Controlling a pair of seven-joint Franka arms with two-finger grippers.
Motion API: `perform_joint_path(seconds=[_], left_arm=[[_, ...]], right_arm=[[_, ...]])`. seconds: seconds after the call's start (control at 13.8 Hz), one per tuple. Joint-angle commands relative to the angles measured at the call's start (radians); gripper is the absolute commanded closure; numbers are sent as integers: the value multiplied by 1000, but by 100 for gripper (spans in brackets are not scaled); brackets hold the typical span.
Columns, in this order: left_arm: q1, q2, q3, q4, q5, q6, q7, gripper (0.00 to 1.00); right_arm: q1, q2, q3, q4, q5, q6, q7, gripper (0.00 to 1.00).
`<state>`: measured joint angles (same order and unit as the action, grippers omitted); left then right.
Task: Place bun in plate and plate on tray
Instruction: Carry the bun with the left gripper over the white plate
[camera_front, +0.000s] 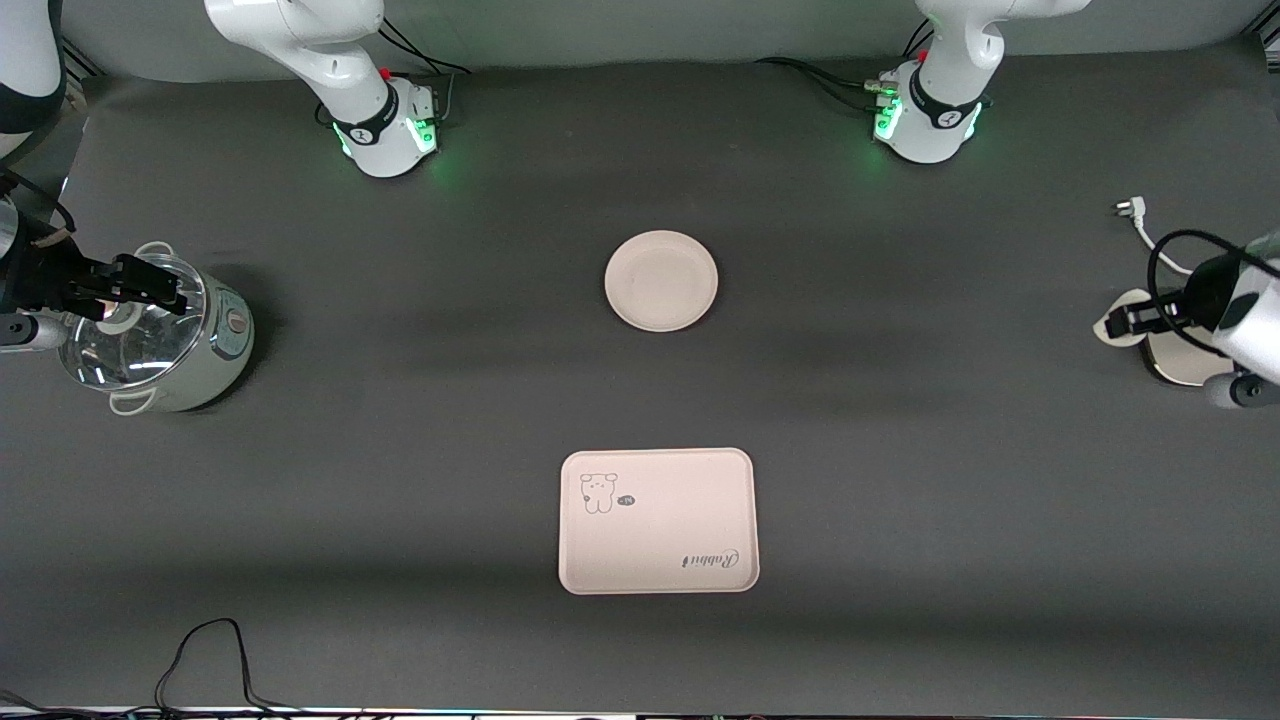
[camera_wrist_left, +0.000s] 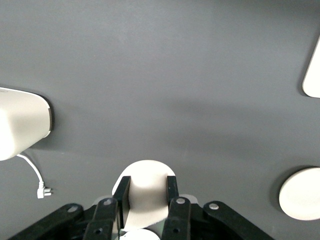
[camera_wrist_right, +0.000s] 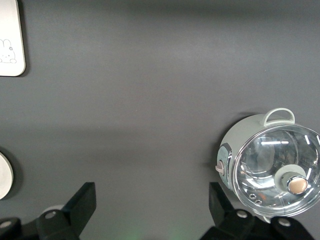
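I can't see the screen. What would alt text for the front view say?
A round cream-white plate lies empty mid-table, apart from a cream-white rectangular tray with a rabbit drawing, nearer the camera. The right gripper hangs open over a pale green glass-lidded pot; the left gripper holds an off-white bun at the left arm's end.

The tray (camera_wrist_right: 10, 37) and plate (camera_wrist_right: 4, 176) — right wrist view (both cropped) — show only partly.

bare plate (camera_front: 661, 281), tray (camera_front: 657, 521) nearer, bun (camera_wrist_left: 145, 192) seemingly gripped
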<state>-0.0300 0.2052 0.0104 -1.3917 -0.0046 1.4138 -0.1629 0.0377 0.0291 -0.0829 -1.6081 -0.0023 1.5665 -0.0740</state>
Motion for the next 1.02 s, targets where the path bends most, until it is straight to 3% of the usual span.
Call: perform_joint_path(seconds=[0.0,0.51,0.94], left_arm=[[-50,-46,-61,-10,-2,-21,-140,66],[-146,46,-400,-7,-31,131,-786,66],[-318,218,-421,-4,26,321,-1062,67]], right_arm=[[4,2,-3,11,-15,-16,-20,0],[4,2,-3,11,-15,-16,-20,0],[4,2,-3,10,-15,-16,-20,0]])
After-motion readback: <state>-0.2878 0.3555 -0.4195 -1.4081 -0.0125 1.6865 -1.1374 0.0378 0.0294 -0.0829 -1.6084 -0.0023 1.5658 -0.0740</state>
